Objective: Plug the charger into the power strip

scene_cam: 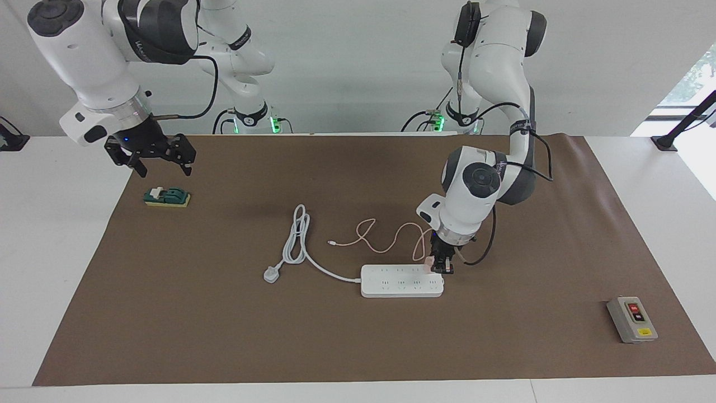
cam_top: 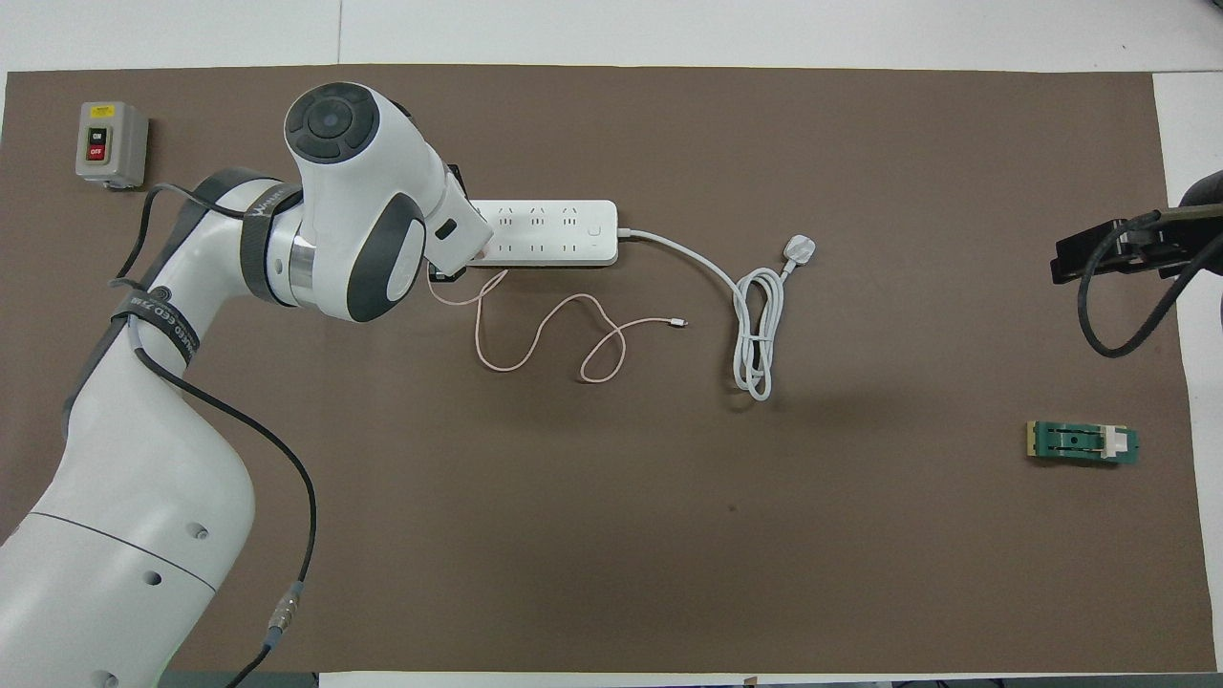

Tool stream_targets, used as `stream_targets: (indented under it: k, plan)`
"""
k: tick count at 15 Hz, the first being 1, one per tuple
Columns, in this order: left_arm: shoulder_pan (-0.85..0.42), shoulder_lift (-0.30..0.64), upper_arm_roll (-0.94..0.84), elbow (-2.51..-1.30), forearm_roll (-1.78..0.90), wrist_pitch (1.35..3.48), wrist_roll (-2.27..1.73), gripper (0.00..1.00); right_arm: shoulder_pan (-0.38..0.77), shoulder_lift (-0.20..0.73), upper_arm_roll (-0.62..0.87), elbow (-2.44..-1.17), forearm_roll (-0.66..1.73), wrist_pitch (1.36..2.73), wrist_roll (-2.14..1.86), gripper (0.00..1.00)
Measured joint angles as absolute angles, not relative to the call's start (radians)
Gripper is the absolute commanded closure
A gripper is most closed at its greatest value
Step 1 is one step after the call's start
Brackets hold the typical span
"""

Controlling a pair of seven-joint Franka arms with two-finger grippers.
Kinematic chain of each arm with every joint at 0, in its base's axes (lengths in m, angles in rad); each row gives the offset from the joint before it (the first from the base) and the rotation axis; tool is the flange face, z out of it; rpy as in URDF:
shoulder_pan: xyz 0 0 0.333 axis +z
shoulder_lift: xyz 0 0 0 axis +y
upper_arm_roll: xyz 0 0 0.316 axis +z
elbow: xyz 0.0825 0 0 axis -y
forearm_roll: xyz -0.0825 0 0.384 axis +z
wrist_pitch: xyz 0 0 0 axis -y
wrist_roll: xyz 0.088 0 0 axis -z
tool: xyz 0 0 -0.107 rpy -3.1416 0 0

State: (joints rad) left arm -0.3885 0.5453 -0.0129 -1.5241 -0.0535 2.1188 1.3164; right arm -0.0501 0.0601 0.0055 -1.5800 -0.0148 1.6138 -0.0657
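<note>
At the power strip's end toward the left arm, the left end effector [scene_cam: 442,265] points straight down with its fingers pinched on the pale-pink charger [scene_cam: 429,263], which sits at the strip's edge nearer the robots, touching or just above the sockets. Whether the prongs are fully seated cannot be told, so I judge the plugging as under way, with the final press and release left. The power strip [scene_cam: 401,280] lies flat mid-surface; the charger's pink cable [scene_cam: 386,238] loops loosely nearer the robots. The strip's own white plug [scene_cam: 271,275] lies unplugged. Near a green block [scene_cam: 167,197], the right end effector [scene_cam: 150,155] waits, fingers spread.
</note>
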Motion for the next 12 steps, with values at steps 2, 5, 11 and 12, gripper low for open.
stream_targets:
  k: [2, 5, 11, 12]
  plan:
    - [-0.388, 0.545, -0.013, -1.524, -0.053, 2.119, 1.336, 1.00, -0.050, 0.060, 0.006, -1.580, -0.015, 1.614, -0.066, 0.00]
    - [-0.387, 0.559, -0.012, -1.501, -0.054, 2.097, 1.398, 1.00, -0.050, 0.060, 0.006, -1.580, -0.015, 1.612, -0.066, 0.00]
    - [-0.385, 0.599, -0.011, -1.430, -0.059, 2.028, 1.402, 1.00, -0.050, 0.060, 0.007, -1.580, -0.015, 1.612, -0.066, 0.00]
    - [-0.385, 0.599, -0.011, -1.430, -0.059, 2.028, 1.402, 0.96, -0.050, 0.060, 0.007, -1.580, -0.015, 1.612, -0.066, 0.00]
